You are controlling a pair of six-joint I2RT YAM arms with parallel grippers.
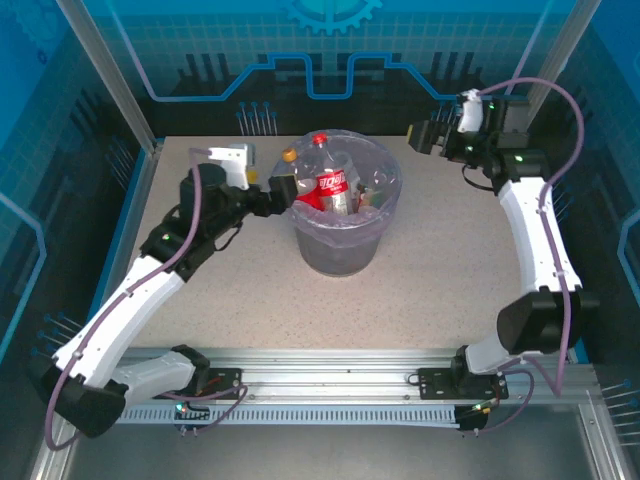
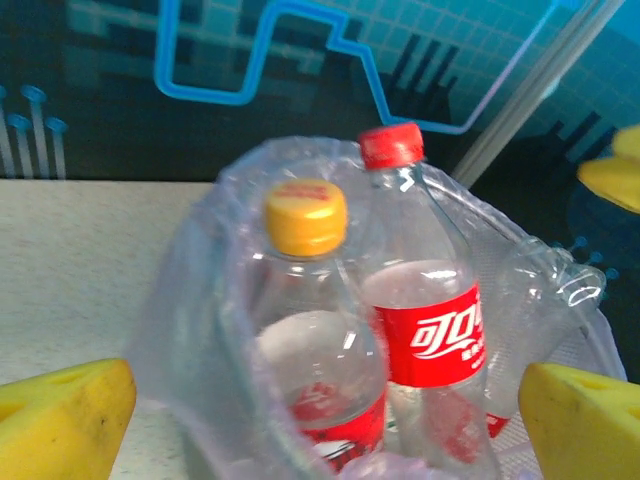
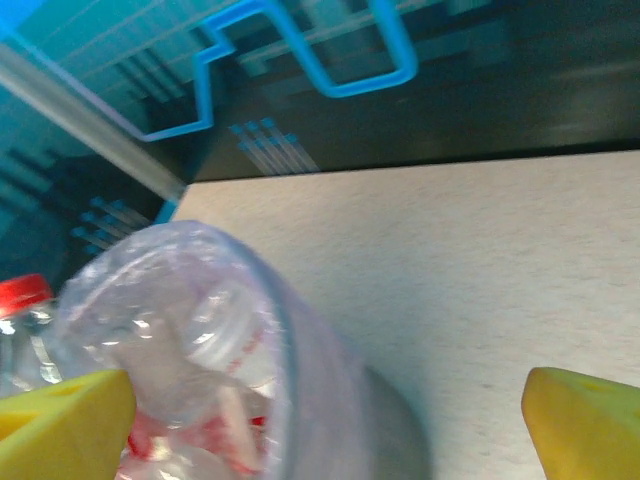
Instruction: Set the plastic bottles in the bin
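The bin (image 1: 345, 250) stands mid-table, a thin liner bag over its rim, with several plastic bottles inside. A red-capped, red-labelled bottle (image 1: 330, 180) stands upright in it. A yellow-capped bottle (image 1: 290, 156) stands at its left edge. My left gripper (image 1: 282, 188) is open beside the bin's left rim. In the left wrist view the left gripper (image 2: 320, 440) has its yellow fingertips (image 2: 60, 415) wide apart, facing the yellow-capped bottle (image 2: 305, 215) and the red-labelled one (image 2: 425, 320) through the liner. My right gripper (image 1: 420, 135) hovers back right of the bin; the right gripper (image 3: 325, 430) is open and holds nothing.
The bin's rim and wall (image 3: 310, 390) lie below the right gripper's left side, with bare speckled table (image 3: 470, 260) to the right of it. Blue enclosure walls (image 1: 330, 60) close the back and sides. An aluminium rail (image 1: 330, 385) runs along the near edge.
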